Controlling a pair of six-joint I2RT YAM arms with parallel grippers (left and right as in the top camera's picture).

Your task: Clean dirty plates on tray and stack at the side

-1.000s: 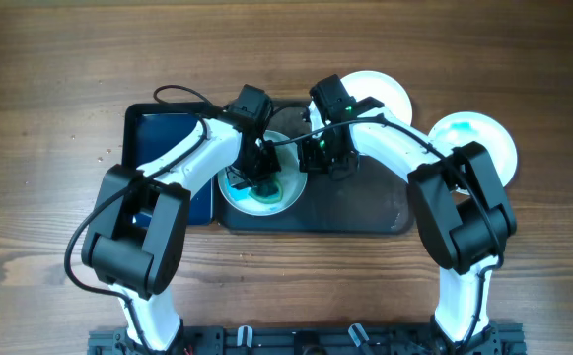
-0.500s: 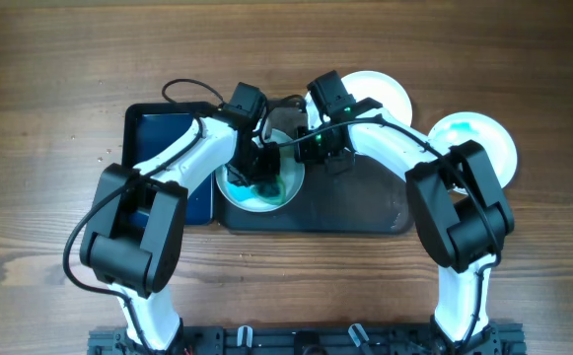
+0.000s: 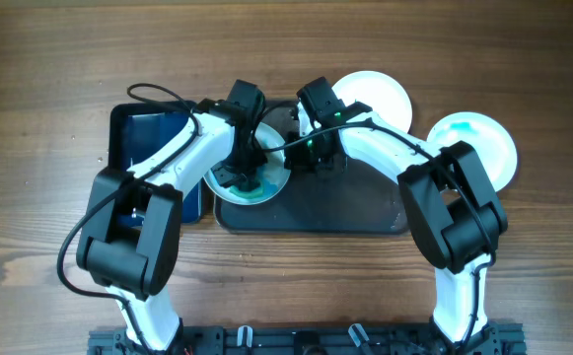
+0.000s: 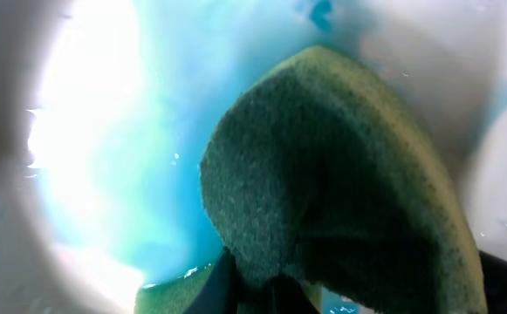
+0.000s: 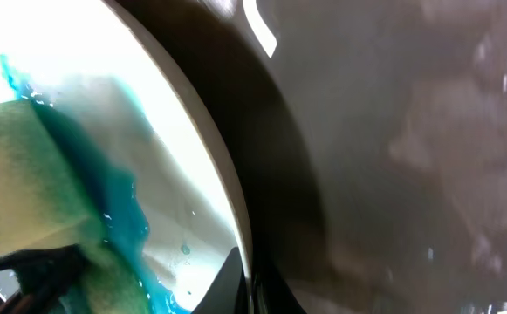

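Scrubbing under way at the left end of the large dark tray (image 3: 355, 202); smeared plate (image 3: 266, 189) lying there, white with wet blue streaks, its left side overhanging toward the smaller dark-blue tray (image 3: 153, 138) alongside; pressed into that blue smear, a green sponge (image 4: 340, 192), folded and pinched tight in the jaws of the left gripper (image 3: 245, 177); at the same plate's right rim, the right gripper (image 3: 304, 158), jaws closed thin on the edge; over on the wooden table (image 3: 49, 79), the far plate (image 3: 380, 91), plain white, at the tray's far edge; well apart to the right, the right-hand plate (image 3: 483, 133), faintly teal-tinged, partly hidden under the right arm
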